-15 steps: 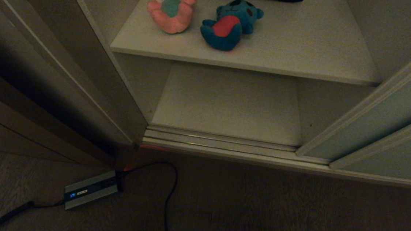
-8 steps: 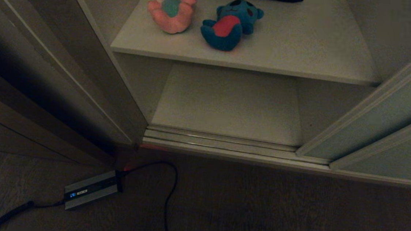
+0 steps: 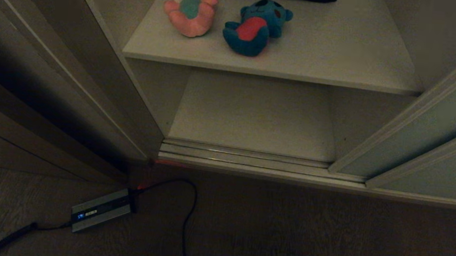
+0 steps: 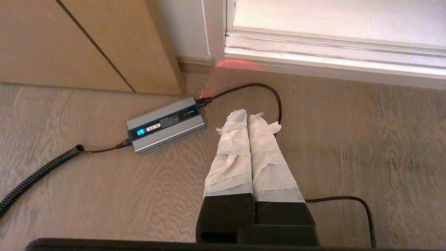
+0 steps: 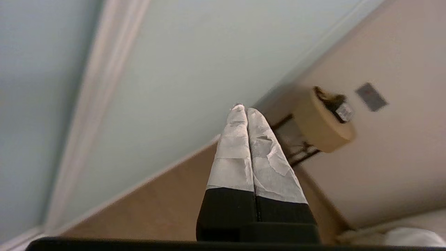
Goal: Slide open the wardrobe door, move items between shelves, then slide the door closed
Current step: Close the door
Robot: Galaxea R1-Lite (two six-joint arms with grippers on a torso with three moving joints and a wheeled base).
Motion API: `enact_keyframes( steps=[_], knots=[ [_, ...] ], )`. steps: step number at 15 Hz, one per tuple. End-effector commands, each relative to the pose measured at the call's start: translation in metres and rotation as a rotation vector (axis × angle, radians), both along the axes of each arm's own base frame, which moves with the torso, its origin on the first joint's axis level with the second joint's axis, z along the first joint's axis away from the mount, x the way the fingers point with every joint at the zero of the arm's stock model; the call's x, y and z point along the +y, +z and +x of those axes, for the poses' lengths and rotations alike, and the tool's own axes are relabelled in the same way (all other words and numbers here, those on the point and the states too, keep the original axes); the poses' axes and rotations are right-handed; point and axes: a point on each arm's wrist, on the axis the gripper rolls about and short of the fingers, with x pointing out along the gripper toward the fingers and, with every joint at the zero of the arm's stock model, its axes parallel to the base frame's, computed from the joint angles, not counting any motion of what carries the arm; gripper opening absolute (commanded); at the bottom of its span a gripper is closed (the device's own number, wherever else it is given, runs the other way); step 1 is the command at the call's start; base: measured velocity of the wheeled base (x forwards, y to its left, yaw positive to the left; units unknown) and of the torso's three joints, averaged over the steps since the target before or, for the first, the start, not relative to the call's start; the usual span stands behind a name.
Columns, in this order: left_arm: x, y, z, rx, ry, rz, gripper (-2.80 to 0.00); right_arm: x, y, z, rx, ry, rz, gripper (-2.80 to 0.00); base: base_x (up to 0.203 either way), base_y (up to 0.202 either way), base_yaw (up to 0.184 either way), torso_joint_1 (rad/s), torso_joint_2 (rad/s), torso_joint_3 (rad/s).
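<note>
Head view: no arm in sight; two plush toys, one pink with white face and teal belly (image 3: 190, 10) and one teal with red-pink belly (image 3: 256, 27), lie side by side on the upper off-white shelf board (image 3: 339, 59), the lower off-white shelf (image 3: 253, 117) bare, and the pale grey-green sliding door (image 3: 427, 131) slid to the right. Left wrist view: left end effector (image 4: 248, 118), taped fingers pressed together and empty, hangs over wood-grain floor (image 4: 348, 139) near a grey power brick (image 4: 165, 124). Right wrist view: right end effector (image 5: 243, 109), fingers together, empty, points at the door panel.
</note>
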Motion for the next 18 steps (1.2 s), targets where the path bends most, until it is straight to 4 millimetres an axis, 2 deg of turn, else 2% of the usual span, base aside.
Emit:
enact_keyframes(
  steps=[1, 4, 9, 11, 14, 18],
  knots=[
    [0.0, 0.0, 0.0, 0.002, 0.0, -0.001, -2.8, -0.013, -0.001, 0.009, 0.046, 0.015, 0.012, -2.8, 0.0, 0.0, 0.0, 0.0, 0.0, 0.0],
    [0.0, 0.0, 0.0, 0.002, 0.0, -0.001, -2.8, -0.048, 0.0, 0.024, 0.035, 0.089, 0.064, -2.8, 0.0, 0.0, 0.0, 0.0, 0.0, 0.0],
    [0.0, 0.0, 0.0, 0.002, 0.0, -0.001, -2.8, -0.091, -0.001, 0.031, 0.027, 0.231, 0.111, -2.8, 0.0, 0.0, 0.0, 0.0, 0.0, 0.0],
    [0.0, 0.0, 0.0, 0.002, 0.002, -0.001, -2.8, -0.098, -0.003, 0.034, 0.028, 0.289, 0.136, -2.8, 0.0, 0.0, 0.0, 0.0, 0.0, 0.0],
    [0.0, 0.0, 0.0, 0.002, 0.001, -0.001, -2.8, -0.11, -0.005, 0.041, 0.005, 0.495, 0.199, -2.8, 0.0, 0.0, 0.0, 0.0, 0.0, 0.0],
    [0.0, 0.0, 0.0, 0.002, 0.0, -0.001, -2.8, -0.125, -0.01, 0.047, 0.025, 0.616, 0.232, -2.8, 0.0, 0.0, 0.0, 0.0, 0.0, 0.0]
  ],
)
